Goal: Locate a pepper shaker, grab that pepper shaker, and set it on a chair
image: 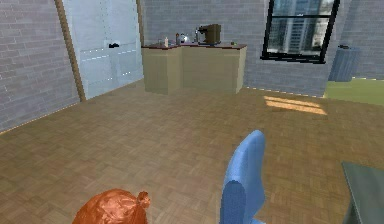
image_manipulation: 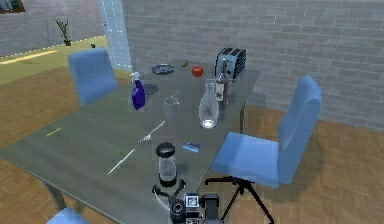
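While the pepper shaker (image_manipulation: pixel 165 160) (dark cap, pale body) stands at the table's (image_manipulation: pixel 88 142) near edge, gripper (image_manipulation: pixel 166 188) close, can't tell if it holds anything; glass (image_manipulation: pixel 172 110) behind, blue chair (image_manipulation: pixel 252 155) off right edge.

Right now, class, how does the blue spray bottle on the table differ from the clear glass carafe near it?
The spray bottle is blue; the glass carafe is clear. The spray bottle has a trigger head; the glass carafe narrows to a plain neck. Both stand upright on the table.
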